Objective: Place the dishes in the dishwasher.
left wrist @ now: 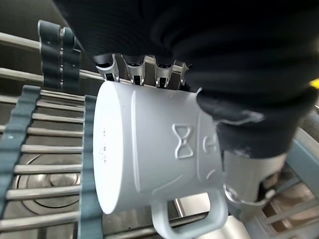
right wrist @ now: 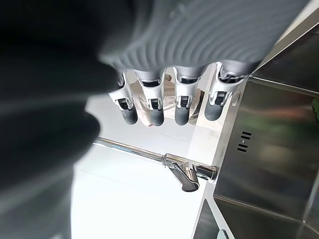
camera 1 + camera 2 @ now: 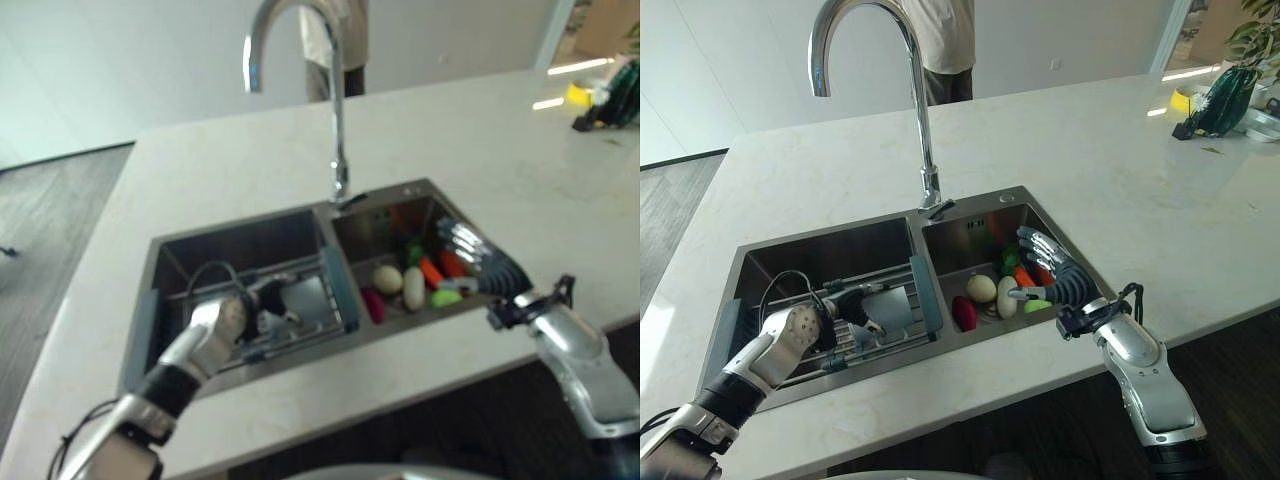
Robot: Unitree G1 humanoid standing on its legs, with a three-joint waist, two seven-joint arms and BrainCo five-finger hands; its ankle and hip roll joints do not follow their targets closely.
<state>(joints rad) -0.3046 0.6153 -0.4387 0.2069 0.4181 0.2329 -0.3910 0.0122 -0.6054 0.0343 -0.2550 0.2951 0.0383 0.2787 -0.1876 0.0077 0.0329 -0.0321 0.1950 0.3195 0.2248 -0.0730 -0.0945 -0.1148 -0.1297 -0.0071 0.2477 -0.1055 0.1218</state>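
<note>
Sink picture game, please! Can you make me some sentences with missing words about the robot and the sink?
1. The left hand is beside a white ____ in the rack.
2. The right hand hovers with fingers straight, so it is ____.
3. The toy vegetables lie in the ____ basin of the sink.

Missing words: mug; open; right

Right hand (image 2: 164,107), fingers straight, above sink (image 2: 269,164).

A chrome faucet (image 3: 923,110) is seen arching over the double sink (image 3: 1060,235), which is set into a pale counter (image 3: 1120,150); a person (image 3: 945,45) is seen standing beyond.
</note>
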